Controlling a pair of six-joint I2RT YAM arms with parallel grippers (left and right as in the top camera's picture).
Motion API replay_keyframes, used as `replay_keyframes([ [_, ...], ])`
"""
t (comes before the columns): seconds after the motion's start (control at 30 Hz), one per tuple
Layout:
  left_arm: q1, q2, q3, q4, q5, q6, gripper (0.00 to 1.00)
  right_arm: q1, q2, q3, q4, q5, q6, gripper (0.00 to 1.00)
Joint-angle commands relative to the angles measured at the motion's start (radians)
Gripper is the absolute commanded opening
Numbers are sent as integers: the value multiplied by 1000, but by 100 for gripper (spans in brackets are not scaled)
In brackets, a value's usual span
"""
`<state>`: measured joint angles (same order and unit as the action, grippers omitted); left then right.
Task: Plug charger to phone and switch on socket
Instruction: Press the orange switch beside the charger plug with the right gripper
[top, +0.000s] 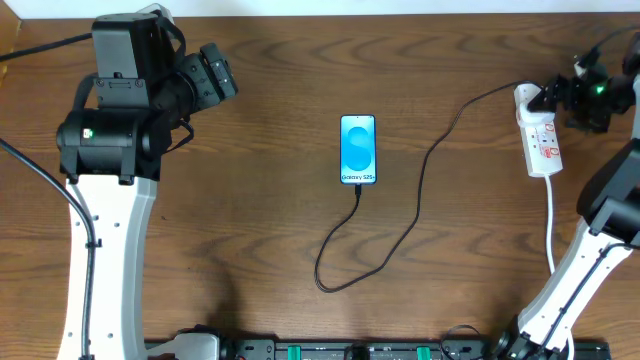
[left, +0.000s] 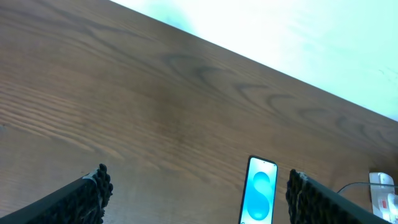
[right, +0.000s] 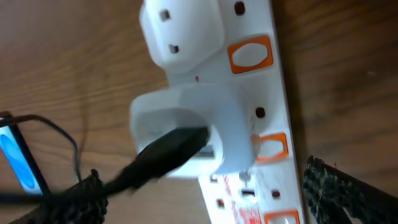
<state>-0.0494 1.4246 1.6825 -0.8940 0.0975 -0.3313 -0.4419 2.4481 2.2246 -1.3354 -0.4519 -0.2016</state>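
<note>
The right gripper (right: 208, 193) hangs with its fingers spread wide over the far end of the socket (right: 261, 93), holding nothing. Its wrist view shows a white adapter (right: 186, 124) seated in the strip, the charger (right: 165, 152) running into it and orange-rimmed switches (right: 250, 55) alongside. The left gripper (left: 202, 196), also spread and empty, hovers over the table (top: 260, 220) at far left. From overhead, the charger loops left from the socket to the near edge of the phone (top: 358, 150), which lies mid-table with its screen up.

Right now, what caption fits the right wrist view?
Open fingers hover above the white socket, where a white adapter carries the black charger cable.
</note>
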Motion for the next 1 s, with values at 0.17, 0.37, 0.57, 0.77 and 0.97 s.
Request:
replay_keyframes([
  [0.17,3,0,10,-3,-20,21,91,8,34,19,5,-29,-25,99],
  [0.37,3,0,10,-3,-20,21,91,11,35,19,4,-30,-35,99],
  [0.57,3,0,10,-3,-20,21,91,12,36,19,14,-84,-35,99],
  [0.77,3,0,10,-3,-20,21,91,12,39,14,19,-93,-35,99],
  [0.97,3,0,10,-3,-20,21,91,14,39,-10,21,-93,-35,99],
])
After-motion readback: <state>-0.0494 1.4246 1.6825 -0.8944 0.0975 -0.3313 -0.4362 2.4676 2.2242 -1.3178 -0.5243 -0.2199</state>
